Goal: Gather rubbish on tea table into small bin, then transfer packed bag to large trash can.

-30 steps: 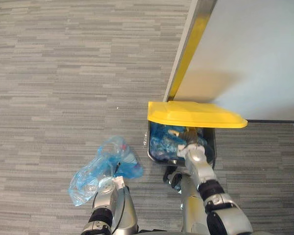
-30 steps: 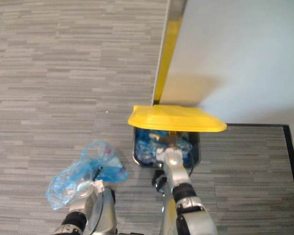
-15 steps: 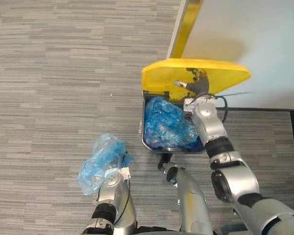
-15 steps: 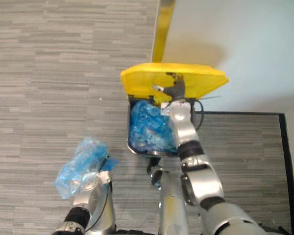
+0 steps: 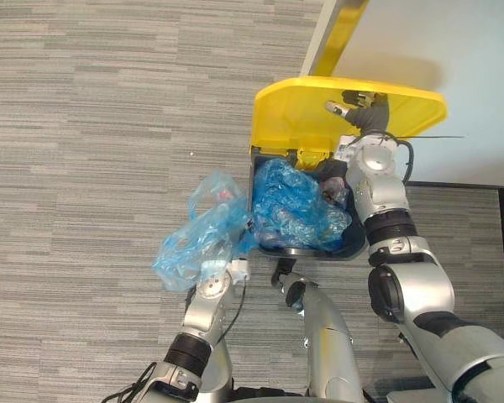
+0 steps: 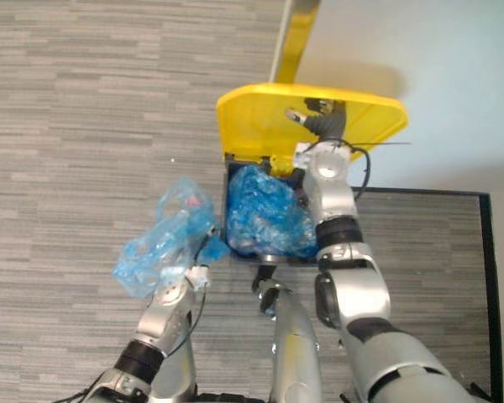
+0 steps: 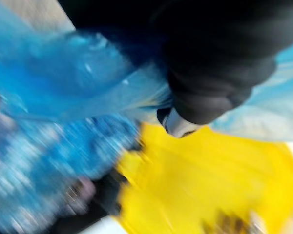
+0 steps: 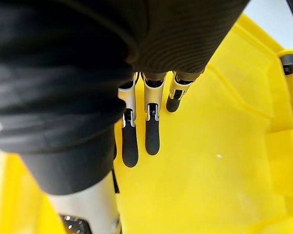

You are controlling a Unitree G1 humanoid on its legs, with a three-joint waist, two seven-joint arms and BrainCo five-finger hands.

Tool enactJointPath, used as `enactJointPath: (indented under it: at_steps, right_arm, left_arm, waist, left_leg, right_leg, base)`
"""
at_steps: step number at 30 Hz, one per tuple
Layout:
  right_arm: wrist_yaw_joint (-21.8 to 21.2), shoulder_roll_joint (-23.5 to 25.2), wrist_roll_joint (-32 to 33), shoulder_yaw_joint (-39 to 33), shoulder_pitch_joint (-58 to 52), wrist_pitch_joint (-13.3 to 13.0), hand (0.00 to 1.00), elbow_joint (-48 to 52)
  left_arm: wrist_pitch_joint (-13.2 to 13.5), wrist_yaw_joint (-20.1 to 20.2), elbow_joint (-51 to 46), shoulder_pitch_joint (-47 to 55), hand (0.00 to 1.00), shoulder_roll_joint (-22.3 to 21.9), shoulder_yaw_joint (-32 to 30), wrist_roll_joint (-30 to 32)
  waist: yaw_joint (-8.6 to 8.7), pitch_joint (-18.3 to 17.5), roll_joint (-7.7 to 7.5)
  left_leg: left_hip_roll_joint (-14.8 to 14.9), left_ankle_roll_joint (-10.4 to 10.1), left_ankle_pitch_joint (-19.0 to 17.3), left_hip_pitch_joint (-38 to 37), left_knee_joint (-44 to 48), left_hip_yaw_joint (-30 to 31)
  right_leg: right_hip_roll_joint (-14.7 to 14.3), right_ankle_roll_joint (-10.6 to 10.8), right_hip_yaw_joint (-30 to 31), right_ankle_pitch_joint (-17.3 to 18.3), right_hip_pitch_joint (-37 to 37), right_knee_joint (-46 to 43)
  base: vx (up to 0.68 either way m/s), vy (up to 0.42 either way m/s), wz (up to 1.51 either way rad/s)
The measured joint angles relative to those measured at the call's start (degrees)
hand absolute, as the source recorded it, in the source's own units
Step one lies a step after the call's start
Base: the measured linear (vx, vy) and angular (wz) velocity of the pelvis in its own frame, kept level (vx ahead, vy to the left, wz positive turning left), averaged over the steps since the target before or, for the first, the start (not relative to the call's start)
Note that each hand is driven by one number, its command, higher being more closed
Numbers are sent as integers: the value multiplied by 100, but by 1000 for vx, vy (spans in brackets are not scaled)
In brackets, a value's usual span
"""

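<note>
Left hand (image 5: 212, 284) is closed on the packed bag (image 5: 197, 243), held just beside the left rim of the large trash can (image 5: 315, 251), while the yellow lid (image 5: 290, 117) is propped by straight fingers of the right hand (image 5: 363, 109); the bag is judged light, soft and slippery, best gripped at its gathered neck.

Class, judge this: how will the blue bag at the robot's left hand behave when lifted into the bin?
Probably floppy: the blue bag looks crumpled and shapeless at the left hand. Likely light, being thin, see-through film. It may snag on the bin rim.
</note>
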State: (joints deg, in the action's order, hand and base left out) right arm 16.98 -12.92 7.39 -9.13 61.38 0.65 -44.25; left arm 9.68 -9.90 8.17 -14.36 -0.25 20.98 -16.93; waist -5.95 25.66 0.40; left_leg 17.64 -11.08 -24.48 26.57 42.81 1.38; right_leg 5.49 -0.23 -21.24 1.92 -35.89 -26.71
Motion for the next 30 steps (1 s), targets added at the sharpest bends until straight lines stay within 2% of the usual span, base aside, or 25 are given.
enactJointPath:
  at_steps: [2,7,9,14,16,18,22,26,30]
  right_arm:
    - [-3,2,0,-80,92,55,0,-64]
    - [-9,25,0,-278,217,145,0,-73]
    - [-2,139,0,-560,433,198,0,-73]
    - [0,211,-1,-825,539,214,0,-73]
    - [3,216,-1,-874,539,214,0,-73]
    - [2,216,-2,-871,540,213,0,-72]
    - [18,218,-1,-595,545,201,0,79]
    - [79,216,-1,-114,550,142,0,531]
    - [136,216,-2,299,472,64,0,909]
  left_arm:
    - [88,58,-255,-156,100,-1,320,-64]
    - [120,54,-515,-661,100,-17,962,-65]
    - [121,46,-603,-984,100,-104,1178,-56]
    - [121,5,-616,-1396,100,-273,1340,10]
    - [120,-6,-614,-1566,100,-284,1384,216]
    - [122,-16,-550,-1642,100,-290,1379,319]
    - [79,-146,399,-1919,100,-437,1137,469]
    - [-160,-345,1358,-2198,100,-461,688,628]
    - [-346,-392,2054,-2517,100,-460,148,734]
  waist:
    - [2,0,0]
    - [16,0,0]
    - [49,0,0]
    - [104,0,0]
    - [138,0,0]
    - [143,0,0]
    - [223,-4,-7]
    - [318,-2,-15]
    - [433,84,-162]
  left_leg:
    - [-20,5,-3,29,10,1]
    - [-37,3,-1,69,8,-8]
    - [-57,-11,8,159,21,-29]
    - [-80,-47,27,159,26,-98]
    - [-92,-41,24,160,26,-111]
    - [-92,-29,17,162,24,-138]
    - [-95,5,-1,266,32,-238]
    - [-40,2,-3,568,131,-350]
    - [49,0,-43,750,226,-412]
  right_leg:
    - [16,39,0,8,-11,29]
    - [33,57,14,-35,-50,69]
    - [38,44,40,-57,-152,68]
    - [47,16,112,-92,-216,26]
    - [55,47,125,-72,-217,38]
    - [48,66,141,-72,-222,75]
    - [31,138,232,-156,-343,164]
    - [-90,152,356,-310,-636,314]
    - [-156,130,393,-345,-816,317]
  base:
    - [-49,14,2]
    - [-37,15,-1]
    - [-30,8,-5]
    - [-9,6,-4]
    - [0,0,0]
    - [-38,17,-5]
    - [-42,15,-10]
    - [-16,9,-20]
    - [-2,-7,-12]
